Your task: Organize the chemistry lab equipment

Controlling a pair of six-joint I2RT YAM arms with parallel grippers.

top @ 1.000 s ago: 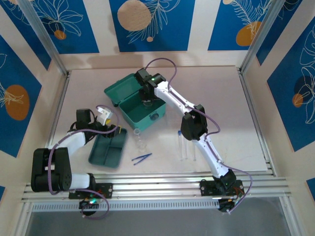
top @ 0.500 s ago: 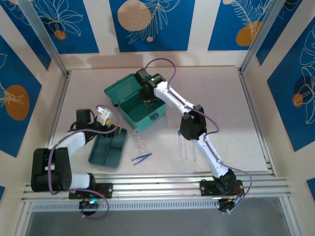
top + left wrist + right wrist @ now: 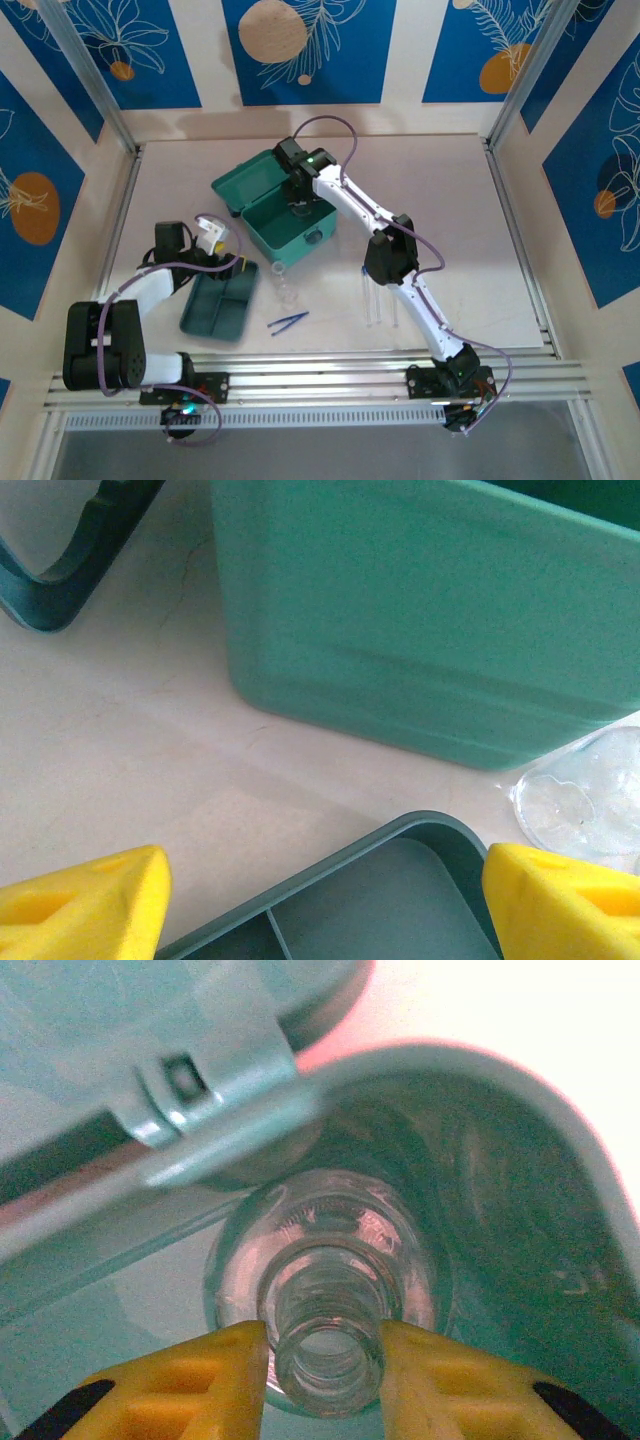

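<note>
The teal hinged case (image 3: 262,226) lies open, its lid (image 3: 244,179) folded back to the left. My right gripper (image 3: 300,203) reaches down into it and is opening around the threaded neck of a clear glass flask (image 3: 325,1290), which stands on the case floor (image 3: 110,1330). My left gripper (image 3: 325,890) hovers open over a corner of the dark-green divided tray (image 3: 220,305). The mouth of another clear glass flask shows between tray and case. Its body is just right of the tray. Blue tweezers (image 3: 288,321) and thin clear tubes (image 3: 372,300) lie on the table.
The case's side wall (image 3: 420,630) rises close ahead of the left gripper, and part of a dark-green handle (image 3: 70,580) shows at the upper left. An aluminium rail (image 3: 320,375) runs along the near table edge. Bare tabletop (image 3: 450,200) lies to the right of the case.
The right arm's elbow has shifted slightly left, while its gripper stays in the case on the flask. The left arm has not moved.
</note>
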